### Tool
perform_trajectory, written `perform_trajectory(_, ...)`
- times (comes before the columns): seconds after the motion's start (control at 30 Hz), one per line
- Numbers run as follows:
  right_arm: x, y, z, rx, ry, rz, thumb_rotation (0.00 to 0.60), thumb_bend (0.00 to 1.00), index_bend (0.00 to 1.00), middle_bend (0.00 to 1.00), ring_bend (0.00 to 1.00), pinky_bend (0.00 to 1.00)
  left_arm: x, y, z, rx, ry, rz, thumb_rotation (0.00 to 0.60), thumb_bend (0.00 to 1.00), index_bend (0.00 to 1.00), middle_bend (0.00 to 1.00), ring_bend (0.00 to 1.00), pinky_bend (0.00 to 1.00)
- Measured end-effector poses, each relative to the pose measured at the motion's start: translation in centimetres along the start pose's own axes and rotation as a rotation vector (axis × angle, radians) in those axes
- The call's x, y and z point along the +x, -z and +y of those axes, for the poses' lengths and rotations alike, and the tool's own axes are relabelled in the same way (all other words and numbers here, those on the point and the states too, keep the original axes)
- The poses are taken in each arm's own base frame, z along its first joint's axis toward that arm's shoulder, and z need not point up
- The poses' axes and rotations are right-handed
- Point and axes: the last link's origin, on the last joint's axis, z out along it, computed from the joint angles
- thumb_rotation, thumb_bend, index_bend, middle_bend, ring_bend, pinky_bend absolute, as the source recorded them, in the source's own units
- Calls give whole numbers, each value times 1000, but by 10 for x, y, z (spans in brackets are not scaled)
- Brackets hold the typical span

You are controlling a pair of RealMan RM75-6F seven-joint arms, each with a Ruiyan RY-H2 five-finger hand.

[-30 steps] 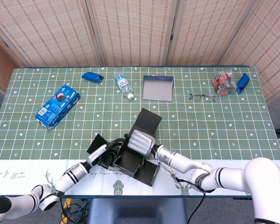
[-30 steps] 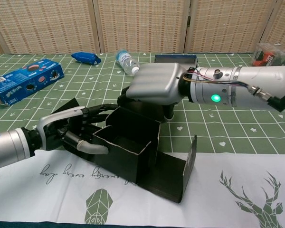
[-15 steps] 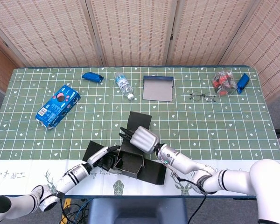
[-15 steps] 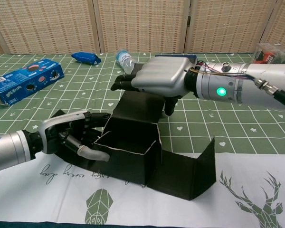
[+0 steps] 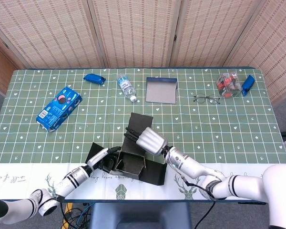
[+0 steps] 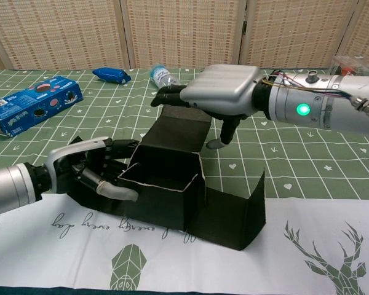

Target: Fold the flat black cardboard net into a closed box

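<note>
Near the desk (image 5: 19, 143) front edge, black cardboard net (image 6: 172, 184) half-folded: walls up, top open, lid and side flap left. Left hand (image 6: 89, 172) grips left wall; right hand (image 6: 218, 98), fingers extended, hovers above rear flap.

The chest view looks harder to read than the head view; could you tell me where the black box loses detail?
Chest view: the black box is unevenly lit, its panels merging, only pale cut edges marking folds; head view: sharp, the box a dark mass with soft shadows.
</note>
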Motion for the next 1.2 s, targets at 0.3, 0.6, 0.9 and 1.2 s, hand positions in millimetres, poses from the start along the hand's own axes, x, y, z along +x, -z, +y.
perform_trajectory(0.3, 5, 13, 10, -44, -48, 35, 600, 249, 0, 0, 676, 1000, 8, 2, 8, -17, 11, 23, 600, 154, 270, 217, 544, 679)
perform_trajectory(0.6, 9, 41, 30, -131, -148, 86, 600, 249, 0, 0, 676, 1000, 29, 15, 18, -36, 90, 77, 600, 153, 271, 217, 538, 679)
perform_trajectory(0.9, 7, 71, 44, -213, -270, 192, 600, 249, 0, 1, 676, 1000, 58, 32, 29, -58, 186, 128, 600, 153, 270, 217, 534, 679)
perform_trajectory(1.2, -1, 99, 53, -276, -360, 284, 600, 250, 0, 12, 676, 1000, 84, 48, 41, -53, 212, 165, 600, 154, 268, 217, 533, 679)
